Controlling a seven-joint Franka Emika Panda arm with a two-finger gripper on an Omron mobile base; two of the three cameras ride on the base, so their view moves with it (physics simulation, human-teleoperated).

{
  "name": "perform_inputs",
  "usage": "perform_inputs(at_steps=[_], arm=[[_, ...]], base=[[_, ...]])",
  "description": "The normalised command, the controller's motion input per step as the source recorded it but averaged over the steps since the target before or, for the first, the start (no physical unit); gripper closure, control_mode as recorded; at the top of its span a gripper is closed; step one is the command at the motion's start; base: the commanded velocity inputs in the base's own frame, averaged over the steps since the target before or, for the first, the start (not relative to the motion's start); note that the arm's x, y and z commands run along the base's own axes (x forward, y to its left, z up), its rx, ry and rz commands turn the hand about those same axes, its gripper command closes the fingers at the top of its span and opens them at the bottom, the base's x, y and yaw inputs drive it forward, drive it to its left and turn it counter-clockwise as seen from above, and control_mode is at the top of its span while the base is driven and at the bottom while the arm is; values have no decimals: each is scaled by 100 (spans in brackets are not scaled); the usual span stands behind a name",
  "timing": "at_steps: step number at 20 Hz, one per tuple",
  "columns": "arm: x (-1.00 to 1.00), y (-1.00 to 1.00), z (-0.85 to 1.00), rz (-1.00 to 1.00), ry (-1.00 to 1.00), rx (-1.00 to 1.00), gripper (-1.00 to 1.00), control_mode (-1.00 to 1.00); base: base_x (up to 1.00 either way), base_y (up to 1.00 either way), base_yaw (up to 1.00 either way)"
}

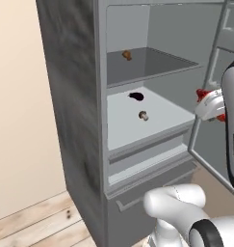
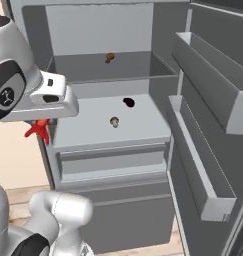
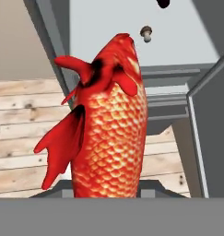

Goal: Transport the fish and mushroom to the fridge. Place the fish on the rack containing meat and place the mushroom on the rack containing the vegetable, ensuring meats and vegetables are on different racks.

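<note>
The bright red fish (image 3: 109, 120) hangs in my gripper (image 1: 210, 106), which is shut on it just outside the open fridge (image 1: 70, 96), level with the white shelf. Red fins stick out beside the hand (image 2: 37, 129). The mushroom (image 1: 143, 115) (image 2: 114, 121) (image 3: 146, 32) stands on the bright white rack (image 1: 162, 116) next to the dark purple vegetable (image 1: 136, 96) (image 2: 128, 102). The orange-brown meat (image 1: 126, 55) (image 2: 109, 57) lies at the back left of the darker grey rack (image 1: 157, 60) above. The fish hides my fingertips in the hand view.
The fridge door (image 2: 208, 125) stands open on the right, with two long bins (image 2: 198, 165) jutting inward. Closed drawers (image 2: 110, 162) sit below the white rack. A wooden floor (image 1: 36, 222) and a beige wall lie left of the fridge.
</note>
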Motion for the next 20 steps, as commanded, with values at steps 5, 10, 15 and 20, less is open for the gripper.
perform_inputs(at_steps=[5,10,15,20], arm=[[0,0,0,0,0,0,100,100],[0,0,0,0,0,0,100,100],[66,-1,2,0,-18,1,100,-100],[19,-1,23,0,-42,3,100,-100]], base=[[100,-21,0],[100,-3,0],[0,0,0],[0,0,0]])
